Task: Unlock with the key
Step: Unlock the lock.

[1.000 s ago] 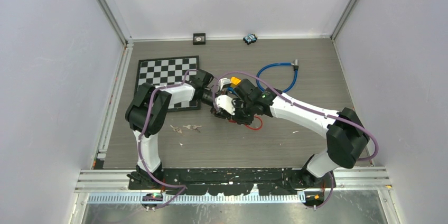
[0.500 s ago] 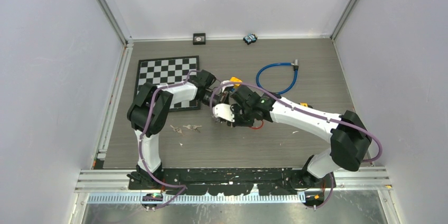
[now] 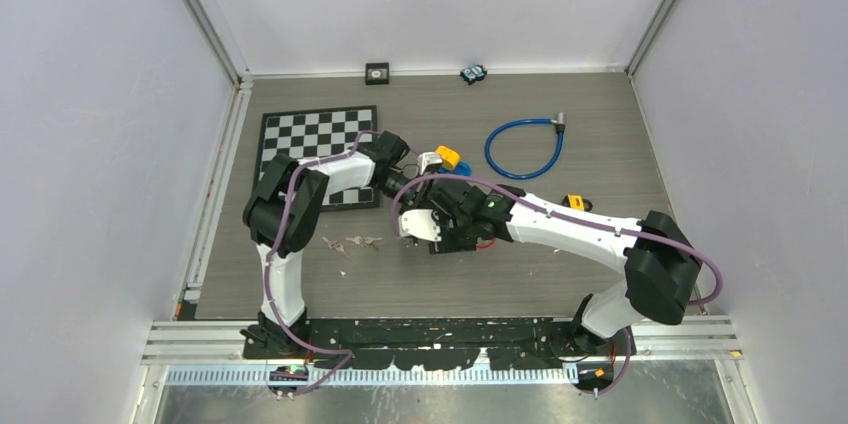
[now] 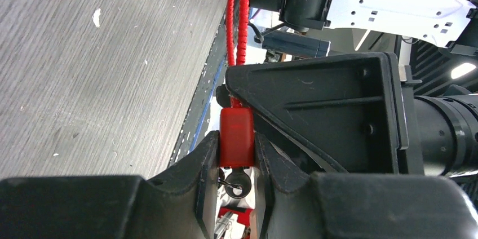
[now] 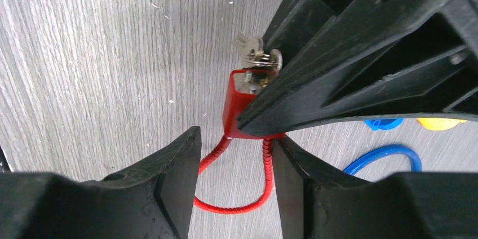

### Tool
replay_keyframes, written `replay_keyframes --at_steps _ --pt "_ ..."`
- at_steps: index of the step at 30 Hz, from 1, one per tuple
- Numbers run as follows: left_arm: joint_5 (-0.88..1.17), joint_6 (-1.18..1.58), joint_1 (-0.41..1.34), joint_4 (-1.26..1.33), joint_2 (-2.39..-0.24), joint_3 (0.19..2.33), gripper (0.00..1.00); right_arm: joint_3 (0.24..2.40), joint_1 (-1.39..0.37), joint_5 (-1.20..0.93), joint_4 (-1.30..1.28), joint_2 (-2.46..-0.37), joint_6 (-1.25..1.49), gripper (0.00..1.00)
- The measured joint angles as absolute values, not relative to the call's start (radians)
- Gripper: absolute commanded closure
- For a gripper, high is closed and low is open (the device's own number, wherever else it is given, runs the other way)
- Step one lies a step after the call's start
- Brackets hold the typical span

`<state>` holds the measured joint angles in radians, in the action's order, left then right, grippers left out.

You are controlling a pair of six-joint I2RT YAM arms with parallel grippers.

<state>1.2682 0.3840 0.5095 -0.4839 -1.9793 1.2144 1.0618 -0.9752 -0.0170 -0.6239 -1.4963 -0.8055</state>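
Left jaws tight on red padlock, key at its end; right jaws spread astride cable.

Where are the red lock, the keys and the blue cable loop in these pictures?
red lock [image 4: 237, 137], left wrist view, on its red body.
keys [image 5: 256, 57], right wrist view, on the silver heads at the lock's end.
blue cable loop [image 3: 489, 151], top external view, on its left curve.

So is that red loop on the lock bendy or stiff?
Probably bendy: the red loop curves softly away from the lock. Its ribbed skin likely is not slippery. It would probably dangle, since only the lock sits between the left fingers.
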Motion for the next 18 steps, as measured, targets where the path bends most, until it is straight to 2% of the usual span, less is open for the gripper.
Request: replay_keyframes --at_steps 5,7,11,16,18 --pt "1.265 0.375 0.506 -0.49 -1.979 1.229 1.0 1.061 -0.953 -0.046 -0.629 -1.496 -0.771 0.41" --pt "1.265 0.366 0.506 -0.492 -1.979 1.229 1.0 1.061 -0.937 -0.064 -0.629 -1.496 -0.757 0.44" --pt "1.266 0.357 0.506 -0.498 -1.979 1.236 1.0 1.061 -0.898 -0.093 -0.629 -1.491 -0.735 0.59" --pt "1.267 0.352 0.506 -0.503 -1.979 1.245 1.0 1.061 -0.883 -0.102 -0.616 -1.485 -0.719 0.86" --pt "1.267 0.342 0.506 -0.509 -1.98 1.246 1.0 1.061 -0.883 -0.106 -0.618 -1.485 -0.72 0.88"
